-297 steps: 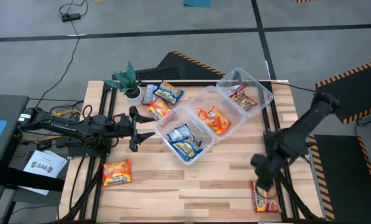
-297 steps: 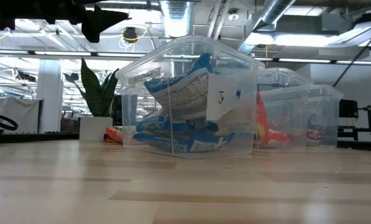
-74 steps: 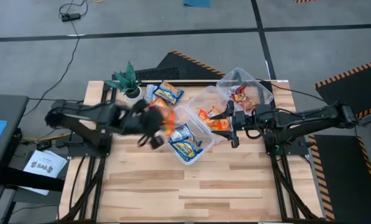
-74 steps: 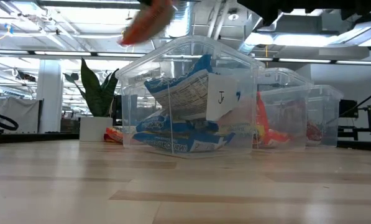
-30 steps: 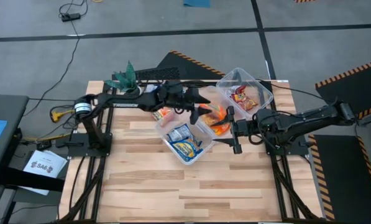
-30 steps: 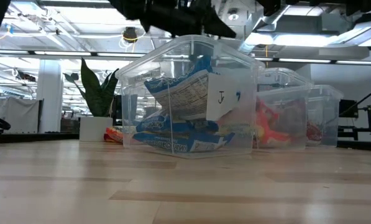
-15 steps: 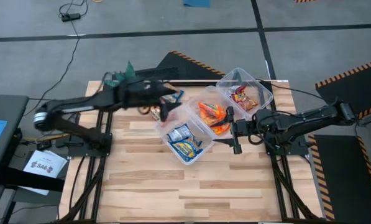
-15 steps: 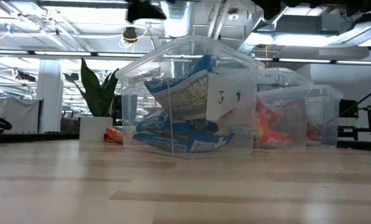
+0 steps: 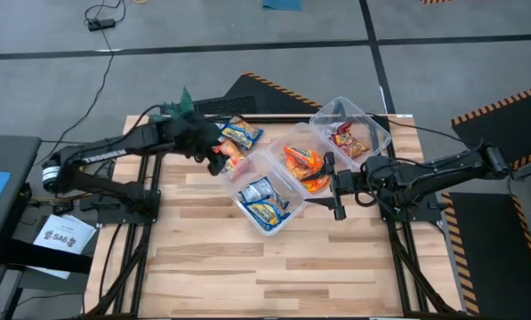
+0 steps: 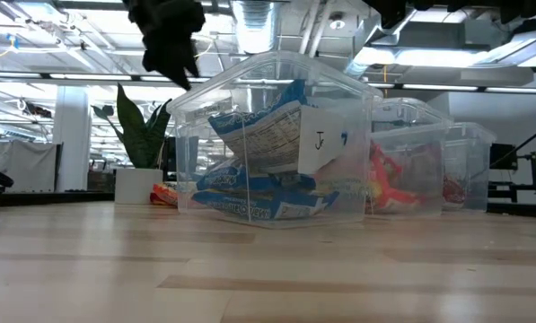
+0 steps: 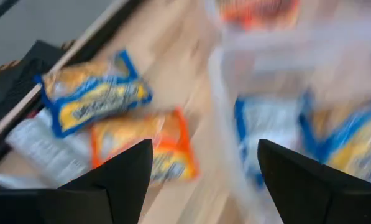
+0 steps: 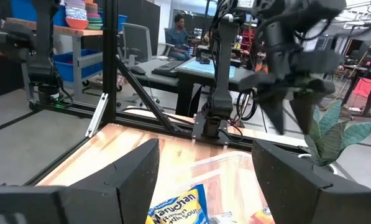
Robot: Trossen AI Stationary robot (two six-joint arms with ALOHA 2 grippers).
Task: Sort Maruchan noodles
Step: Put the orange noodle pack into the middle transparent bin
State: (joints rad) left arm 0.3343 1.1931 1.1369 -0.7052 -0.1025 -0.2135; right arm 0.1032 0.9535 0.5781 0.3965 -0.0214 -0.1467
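Note:
Three clear tubs stand in a slanting row: the near tub (image 9: 263, 197) holds blue-and-yellow packets, the middle tub (image 9: 302, 163) orange ones, the far tub (image 9: 349, 129) red-brown ones. Loose on the table at the far left lie a blue-and-yellow packet (image 9: 241, 133), an orange packet (image 9: 234, 156) and a silvery white packet (image 9: 213, 133); they also show in the left wrist view (image 11: 89, 93) (image 11: 145, 146) (image 11: 36, 143). My left gripper (image 9: 215, 162) hangs open and empty above the orange loose packet. My right gripper (image 9: 334, 187) is open and empty beside the middle tub's right side.
A small potted green plant (image 9: 181, 113) stands at the table's far left corner, close to my left arm. Bare wood lies along the near half of the table (image 9: 274, 267). People and desks show in the room beyond the table (image 12: 179, 28).
My left gripper has gone from above the middle tub toward the table's left edge and now hangs over the loose packets, open and empty throughout. The orange packets lie in the middle tub as before.

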